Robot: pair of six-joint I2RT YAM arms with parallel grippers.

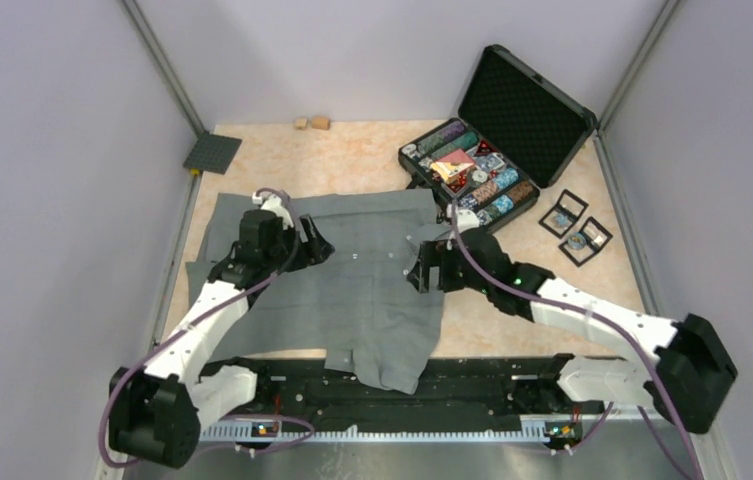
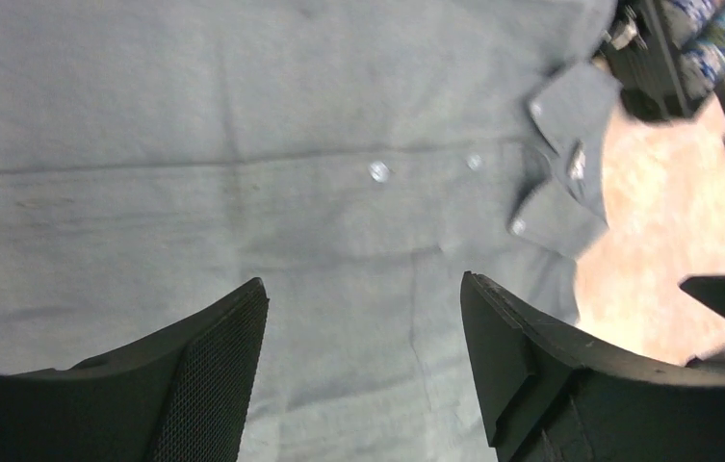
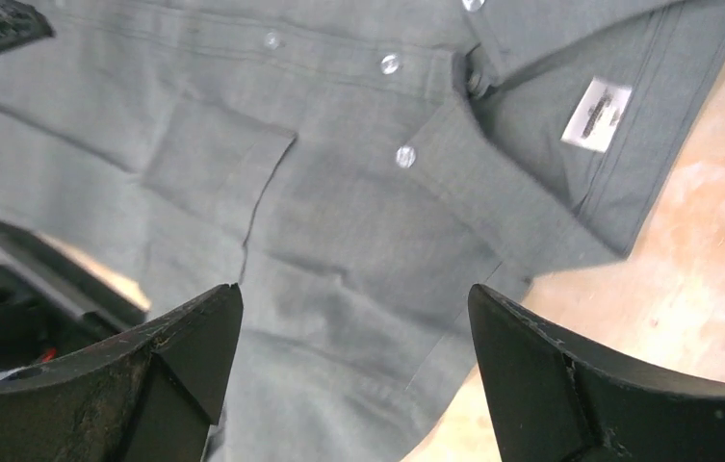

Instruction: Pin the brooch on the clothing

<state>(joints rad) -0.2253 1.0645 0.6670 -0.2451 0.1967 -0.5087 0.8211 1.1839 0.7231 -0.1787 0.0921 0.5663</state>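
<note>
The grey button-up shirt (image 1: pixel 352 290) lies spread on the table with its collar towards the right. My left gripper (image 1: pixel 317 245) is open and empty over the shirt's left part; its wrist view (image 2: pixel 362 281) shows plain shirt cloth (image 2: pixel 243 115) between the jaws, with the buttons and collar beyond. My right gripper (image 1: pixel 420 268) is open and empty near the collar; its wrist view (image 3: pixel 354 289) shows the shirt (image 3: pixel 339 221), its chest pocket (image 3: pixel 214 159) and the white neck label (image 3: pixel 597 114). I cannot pick out the brooch with certainty.
An open black case of poker chips (image 1: pixel 472 175) stands at the back right. Two small black-framed boxes (image 1: pixel 574 226) lie to its right, one holding a small colourful item. A dark grey plate (image 1: pixel 212 153) and two small wooden blocks (image 1: pixel 310 123) are at the back left. A shirt sleeve hangs over the front rail (image 1: pixel 392 375).
</note>
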